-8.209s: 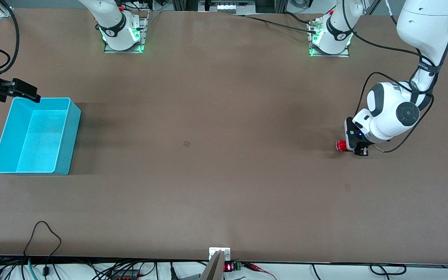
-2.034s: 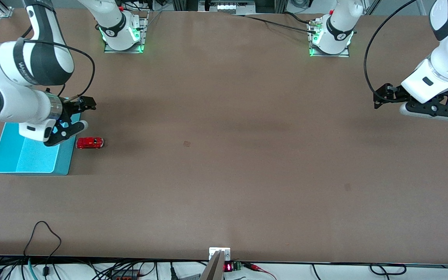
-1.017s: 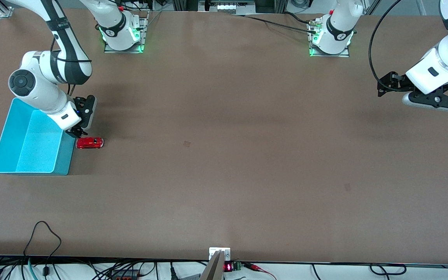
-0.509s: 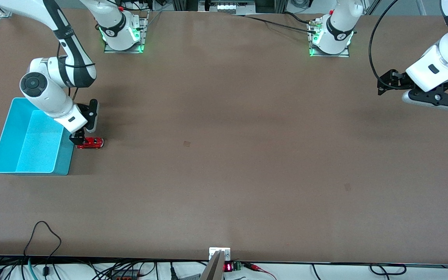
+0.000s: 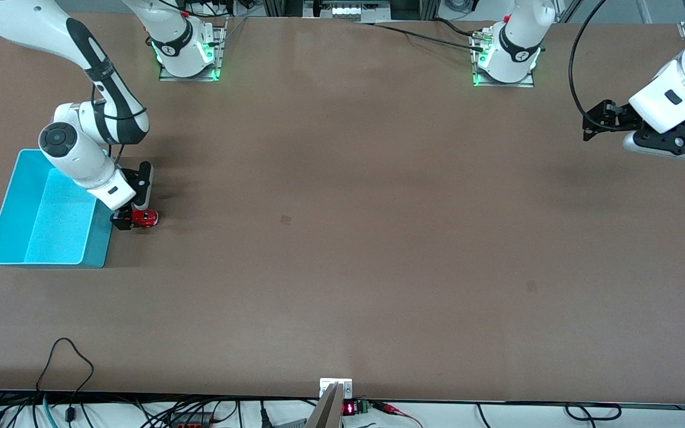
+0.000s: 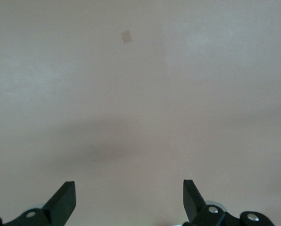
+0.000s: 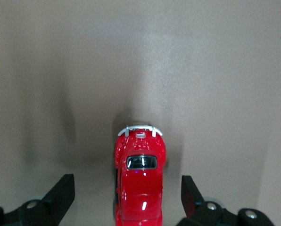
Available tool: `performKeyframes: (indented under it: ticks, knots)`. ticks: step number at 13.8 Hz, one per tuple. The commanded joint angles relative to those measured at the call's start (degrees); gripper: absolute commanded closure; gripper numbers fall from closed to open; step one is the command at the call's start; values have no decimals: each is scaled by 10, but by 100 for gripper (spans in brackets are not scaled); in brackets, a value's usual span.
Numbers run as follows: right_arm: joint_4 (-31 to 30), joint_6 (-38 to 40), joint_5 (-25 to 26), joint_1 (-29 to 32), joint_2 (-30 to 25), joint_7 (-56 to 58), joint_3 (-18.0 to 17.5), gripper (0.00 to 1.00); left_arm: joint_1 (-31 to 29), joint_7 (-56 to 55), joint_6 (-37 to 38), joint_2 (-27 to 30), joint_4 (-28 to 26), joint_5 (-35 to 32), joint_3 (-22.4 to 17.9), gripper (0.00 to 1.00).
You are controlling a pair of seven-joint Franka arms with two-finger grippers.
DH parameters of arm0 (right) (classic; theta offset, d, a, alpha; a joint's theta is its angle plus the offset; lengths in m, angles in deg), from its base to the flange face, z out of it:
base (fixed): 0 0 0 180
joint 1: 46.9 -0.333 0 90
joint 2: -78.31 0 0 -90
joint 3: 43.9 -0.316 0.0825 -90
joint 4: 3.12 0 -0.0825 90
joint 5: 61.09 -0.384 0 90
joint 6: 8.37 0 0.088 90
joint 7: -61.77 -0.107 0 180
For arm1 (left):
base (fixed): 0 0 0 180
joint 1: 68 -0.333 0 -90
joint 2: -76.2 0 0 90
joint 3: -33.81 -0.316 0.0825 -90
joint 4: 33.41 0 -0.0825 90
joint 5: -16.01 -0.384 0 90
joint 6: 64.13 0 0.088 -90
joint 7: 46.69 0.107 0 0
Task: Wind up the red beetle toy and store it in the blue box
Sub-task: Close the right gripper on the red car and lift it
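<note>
The red beetle toy (image 5: 143, 218) sits on the brown table beside the blue box (image 5: 3, 209), at the right arm's end of the table. My right gripper (image 5: 123, 219) is open and low over the toy's end nearest the box. In the right wrist view the toy (image 7: 139, 181) lies between the two black fingertips (image 7: 62, 190) with gaps on both sides. My left gripper (image 5: 646, 134) is open, empty and raised over the left arm's end of the table; its wrist view shows only bare table between the fingertips (image 6: 65, 200).
The blue box is empty. Both arm bases (image 5: 185, 50) (image 5: 506, 56) stand along the table's edge farthest from the camera. Cables (image 5: 63, 368) hang at the table's near edge. A small dark mark (image 5: 286, 219) is on the table's middle.
The toy went from under my left gripper to beside the box. My right gripper came down from the box to around the toy. The left arm lifted away.
</note>
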Motion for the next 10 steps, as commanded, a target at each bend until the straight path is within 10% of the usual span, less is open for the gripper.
performKeyframes:
  ticks: [1,4,5,7,10]
  knots:
    - [4,-16,11,11,16,7,2,0,-3,7,13,18,5,4,3,0]
    - [5,-19,11,11,18,7,3,0,-3,7,19,20,4,4,0,0]
    - [5,-18,11,11,19,7,3,14,-3,7,19,19,4,4,0,0]
    - [5,-16,12,11,19,6,4,85,-5,8,21,20,3,4,-1,0]
    - [5,-16,11,12,17,-6,4,100,-25,14,33,23,4,4,2,0]
